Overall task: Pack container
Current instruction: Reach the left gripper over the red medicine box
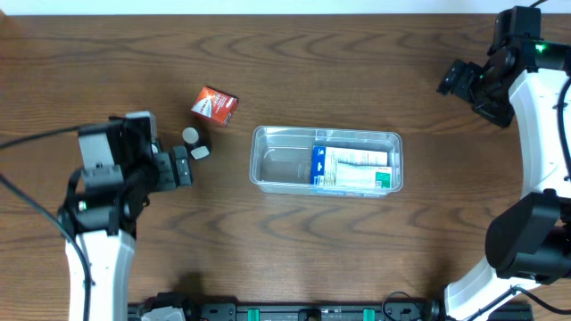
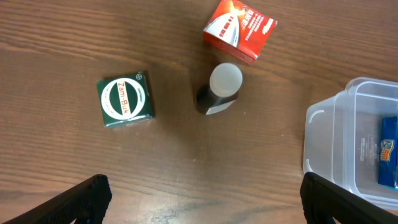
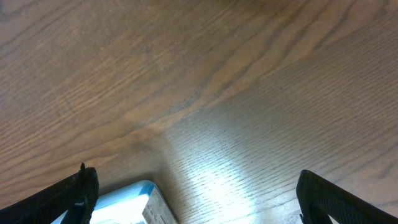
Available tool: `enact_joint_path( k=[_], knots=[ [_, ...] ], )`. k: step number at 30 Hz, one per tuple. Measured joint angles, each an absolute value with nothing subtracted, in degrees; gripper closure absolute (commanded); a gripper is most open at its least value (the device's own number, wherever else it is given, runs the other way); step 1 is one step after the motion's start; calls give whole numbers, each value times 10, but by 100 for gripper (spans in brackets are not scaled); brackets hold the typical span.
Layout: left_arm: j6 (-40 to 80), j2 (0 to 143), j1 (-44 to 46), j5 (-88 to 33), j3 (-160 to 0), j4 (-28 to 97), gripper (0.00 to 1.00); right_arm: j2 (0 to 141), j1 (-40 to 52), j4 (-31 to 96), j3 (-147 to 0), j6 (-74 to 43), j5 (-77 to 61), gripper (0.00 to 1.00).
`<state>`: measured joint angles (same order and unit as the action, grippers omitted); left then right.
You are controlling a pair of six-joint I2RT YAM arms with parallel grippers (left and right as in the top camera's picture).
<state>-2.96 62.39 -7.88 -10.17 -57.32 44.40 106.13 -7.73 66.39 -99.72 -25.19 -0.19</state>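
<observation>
The clear plastic container (image 1: pixel 268 165) lies mid-table with a white, blue and green box (image 1: pixel 352 168) in its right half. Its corner also shows in the left wrist view (image 2: pixel 323 134). A red box (image 1: pixel 214 105), a small dark bottle with a white cap (image 1: pixel 191 135) and a green Zam-Buk box (image 2: pixel 126 99) lie left of it on the wood. My left gripper (image 1: pixel 181 167) is open and empty just short of these small items (image 2: pixel 202 208). My right gripper (image 1: pixel 453 80) is open and empty at the far right back (image 3: pixel 199 199).
The red box (image 2: pixel 239 30) and the bottle (image 2: pixel 221 90) lie close together, with the green box apart to their left. A pale blue-and-white corner (image 3: pixel 134 202) shows at the bottom of the right wrist view. Bare wood surrounds the container.
</observation>
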Motion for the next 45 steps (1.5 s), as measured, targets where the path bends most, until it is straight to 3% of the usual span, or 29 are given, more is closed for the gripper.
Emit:
enact_joint_path(
  k=[12,27,35,45],
  knots=[
    [-30,666,-79,-136,-585,460,2,1061,-77,664,-997,-252,-2,1],
    [-42,766,-73,-196,-588,245,2,1061,-77,664,-997,-252,-2,1],
    [-111,884,-25,-178,-628,229,2,1061,-77,664,-997,-252,-2,1],
    [-136,890,-18,-158,-674,93,2,1061,-77,664,-997,-252,-2,1]
  ],
)
